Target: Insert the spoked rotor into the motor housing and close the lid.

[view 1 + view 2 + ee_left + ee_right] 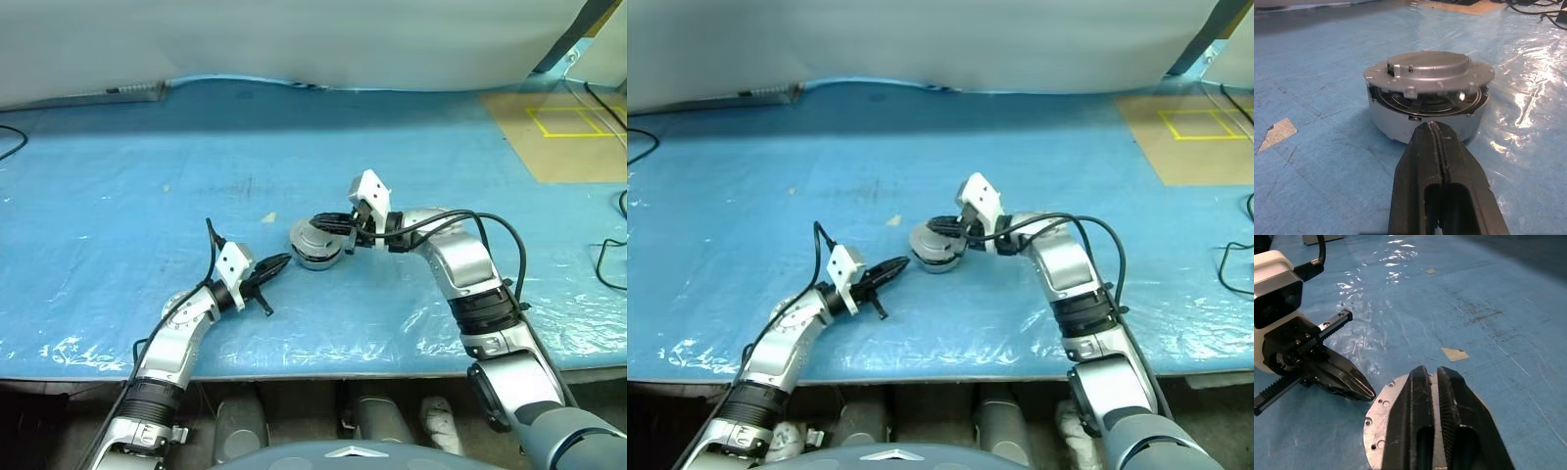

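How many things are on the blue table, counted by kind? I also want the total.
Motor housing: 1
Lid resting on the housing: 1
Tape scrap: 1
Gripper: 2, left and right
Total: 5

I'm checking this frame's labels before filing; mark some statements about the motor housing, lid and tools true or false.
1. The lid sits on top of the motor housing. True.
2. The left tool is wide open. False: its fingers are shut together.
3. The right tool is over the lid. True.
4. The housing stands on bare wood. False: it stands on the blue sheet.
5. The left tool holds the lid. False: it is beside the housing, apart from it.
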